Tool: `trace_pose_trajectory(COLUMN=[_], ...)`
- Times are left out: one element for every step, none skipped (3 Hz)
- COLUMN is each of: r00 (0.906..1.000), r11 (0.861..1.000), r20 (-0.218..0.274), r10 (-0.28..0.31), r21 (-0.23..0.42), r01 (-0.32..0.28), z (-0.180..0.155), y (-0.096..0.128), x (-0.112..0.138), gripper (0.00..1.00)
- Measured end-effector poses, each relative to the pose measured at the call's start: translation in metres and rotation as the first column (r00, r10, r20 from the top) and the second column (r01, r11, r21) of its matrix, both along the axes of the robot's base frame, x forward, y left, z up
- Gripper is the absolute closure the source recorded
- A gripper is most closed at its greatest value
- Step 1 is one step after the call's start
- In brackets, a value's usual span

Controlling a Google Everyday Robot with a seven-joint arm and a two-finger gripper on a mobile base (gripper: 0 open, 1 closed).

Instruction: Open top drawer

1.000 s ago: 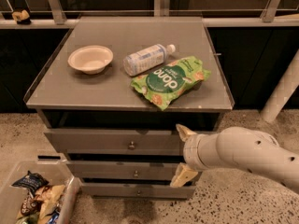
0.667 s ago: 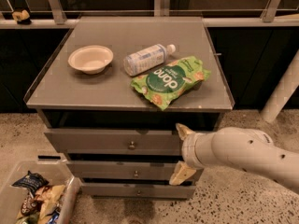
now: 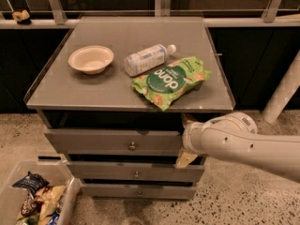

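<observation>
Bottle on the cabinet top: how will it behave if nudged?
Lying on its side, the bottle likely rolls; looks like light plastic. The green bag beside it may block it. The gripper is open at the right end of the top drawer.

"What lay on the bench [image 3: 61, 90]?"
"A pale bowl [image 3: 90, 58] at the left, a clear bottle [image 3: 147, 58] on its side in the middle, and a green snack bag [image 3: 171, 80] just beside it, near right."
"And lower down?"
"A bin [image 3: 21, 170] of snack packets [image 3: 35, 200] stood near left. The gripper [image 3: 184, 139] hung below the bench's near right edge, fingers spread."
</observation>
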State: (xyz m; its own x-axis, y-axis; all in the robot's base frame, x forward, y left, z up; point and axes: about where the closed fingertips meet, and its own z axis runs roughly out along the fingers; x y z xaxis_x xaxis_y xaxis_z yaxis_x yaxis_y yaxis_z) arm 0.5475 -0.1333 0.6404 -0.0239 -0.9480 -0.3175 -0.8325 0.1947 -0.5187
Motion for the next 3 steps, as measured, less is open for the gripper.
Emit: trace_pose_trajectory(r00=[0.9996,0.9994,0.9994], r11=[1.0,0.999,0.999], r20=[0.004,0.006,0.006], r10=[-0.026,-0.034,-0.034], r21=[-0.011,-0.01,-0.01], r01=[0.026,0.034,0.034], z=[-0.0095,-0.0087,-0.0087], y=[-0.0116,-0.0135,-0.0135], x=[0.002,0.0026,0.0026], gripper=[0.0,0.0,0.18])
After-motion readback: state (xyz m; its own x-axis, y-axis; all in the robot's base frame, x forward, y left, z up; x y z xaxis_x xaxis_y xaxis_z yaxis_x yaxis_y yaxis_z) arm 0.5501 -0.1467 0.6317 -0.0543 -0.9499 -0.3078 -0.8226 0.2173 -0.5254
